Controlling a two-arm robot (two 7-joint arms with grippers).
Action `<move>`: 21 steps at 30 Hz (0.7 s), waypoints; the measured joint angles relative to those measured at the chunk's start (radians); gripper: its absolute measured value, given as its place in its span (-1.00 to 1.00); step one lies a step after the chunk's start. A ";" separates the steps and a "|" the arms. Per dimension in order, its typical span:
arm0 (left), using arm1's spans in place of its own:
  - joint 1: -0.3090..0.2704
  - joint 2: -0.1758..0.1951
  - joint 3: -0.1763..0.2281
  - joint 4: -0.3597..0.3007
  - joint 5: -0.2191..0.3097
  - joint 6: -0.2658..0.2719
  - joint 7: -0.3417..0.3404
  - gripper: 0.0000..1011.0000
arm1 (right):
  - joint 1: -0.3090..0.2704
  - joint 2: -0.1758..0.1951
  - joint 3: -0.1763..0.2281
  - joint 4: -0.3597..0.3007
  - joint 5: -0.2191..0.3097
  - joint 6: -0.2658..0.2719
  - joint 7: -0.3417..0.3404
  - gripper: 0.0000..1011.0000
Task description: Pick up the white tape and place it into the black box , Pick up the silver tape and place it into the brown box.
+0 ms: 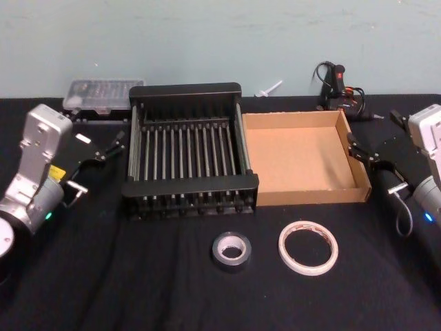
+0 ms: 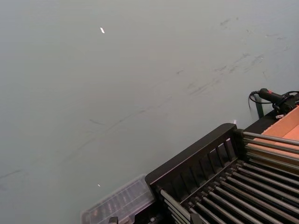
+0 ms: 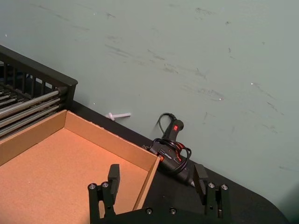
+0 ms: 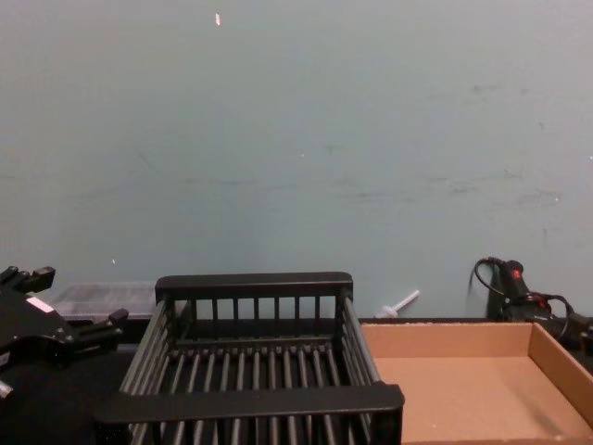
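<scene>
Before boxes: one silver tape (image 1: 231, 249), one white tape (image 1: 308, 247) (apart).

Open above the black box (image 1: 191, 187) and the brown box (image 1: 303, 196), side by side and touching; no gap between them. Bare counter (image 1: 138, 276) all around the silver tape (image 1: 231, 249) and white tape (image 1: 308, 247), near each other yet apart. Crowded at the far edge: clear case (image 1: 103, 94), corded tool (image 1: 337, 86).
</scene>
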 joint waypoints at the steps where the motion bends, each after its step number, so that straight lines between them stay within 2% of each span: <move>1: 0.000 0.000 0.000 0.000 0.000 0.000 0.000 0.98 | 0.000 0.000 0.000 0.000 0.000 0.000 0.000 0.98; 21: 0.000 0.000 0.000 0.000 0.000 0.000 0.000 0.98 | 0.000 0.000 0.000 0.000 0.000 0.000 0.000 0.98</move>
